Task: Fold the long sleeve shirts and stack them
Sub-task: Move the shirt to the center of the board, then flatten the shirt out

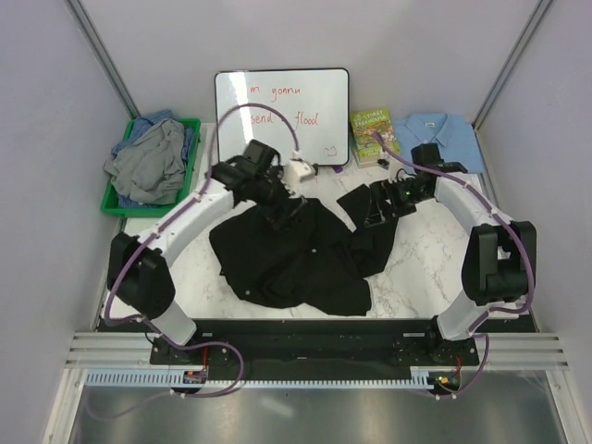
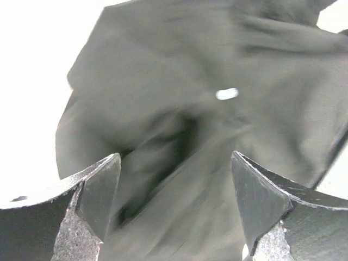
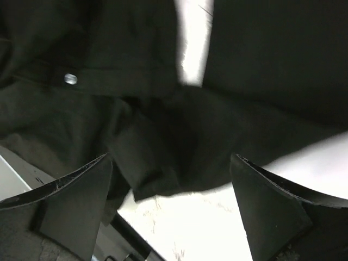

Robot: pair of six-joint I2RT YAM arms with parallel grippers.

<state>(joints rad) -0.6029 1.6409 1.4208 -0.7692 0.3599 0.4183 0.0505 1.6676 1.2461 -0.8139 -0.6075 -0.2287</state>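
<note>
A plain black long sleeve shirt (image 1: 287,264) lies crumpled in the middle of the marble table. My left gripper (image 1: 284,211) hangs open over its far edge; in the left wrist view the dark cloth (image 2: 179,125) with a pale button (image 2: 227,94) fills the space beyond the spread fingers (image 2: 103,187), and nothing is held. My right gripper (image 1: 377,211) is open over the shirt's right sleeve (image 3: 157,163), whose hem lies on the bare table (image 3: 190,223) between the fingers. A folded light blue collared shirt (image 1: 444,139) lies at the back right.
A green bin (image 1: 190,129) at the back left holds grey and blue shirts (image 1: 148,162). A whiteboard (image 1: 282,116) leans on the back wall, with a green-covered book (image 1: 373,132) beside it. The arms' bases stand at the near edge.
</note>
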